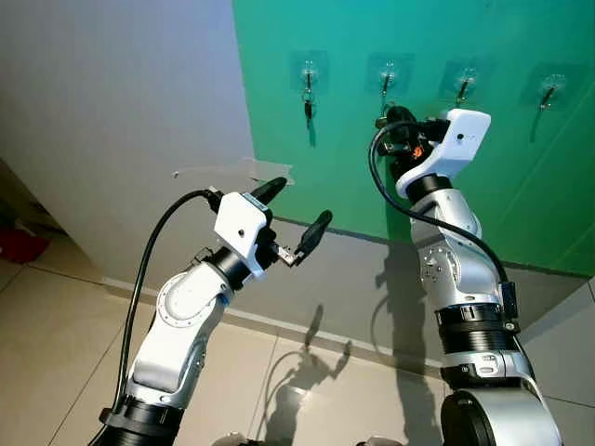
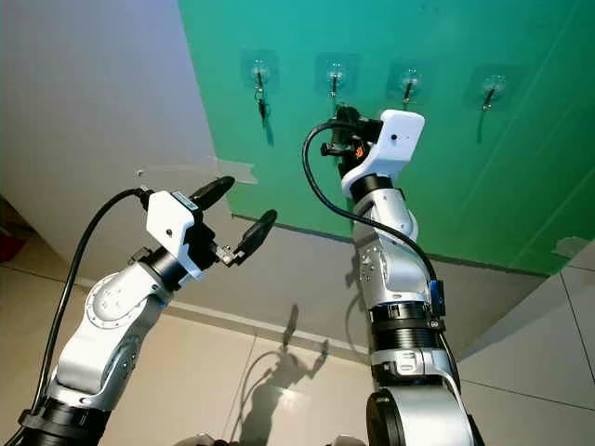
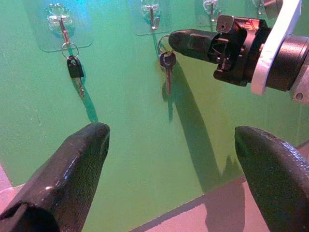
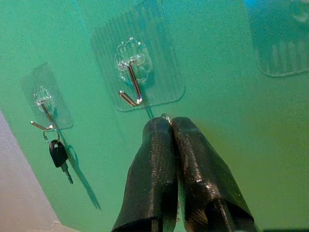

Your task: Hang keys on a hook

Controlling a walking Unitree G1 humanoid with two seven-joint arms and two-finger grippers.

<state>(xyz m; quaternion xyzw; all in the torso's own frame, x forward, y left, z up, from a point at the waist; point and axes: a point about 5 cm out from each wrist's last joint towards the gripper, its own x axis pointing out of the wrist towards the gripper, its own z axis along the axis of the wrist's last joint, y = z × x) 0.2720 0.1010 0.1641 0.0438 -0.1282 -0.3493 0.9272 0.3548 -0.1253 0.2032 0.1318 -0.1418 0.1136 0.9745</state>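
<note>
Right wrist view: key ring pinched in right gripper, just below hook.

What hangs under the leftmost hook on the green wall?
A black-headed key hangs by its ring from the leftmost hook, its blade pointing down. The green wall behind it is partly covered by the key's shadow.

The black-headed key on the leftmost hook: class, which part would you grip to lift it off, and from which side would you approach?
Probably grip the black-headed key by its wide plastic head, fingers closing on its flat faces from below. It dangles by a thin ring from the leftmost hook, whose tip turns upward, so it must lift up and outward.
</note>
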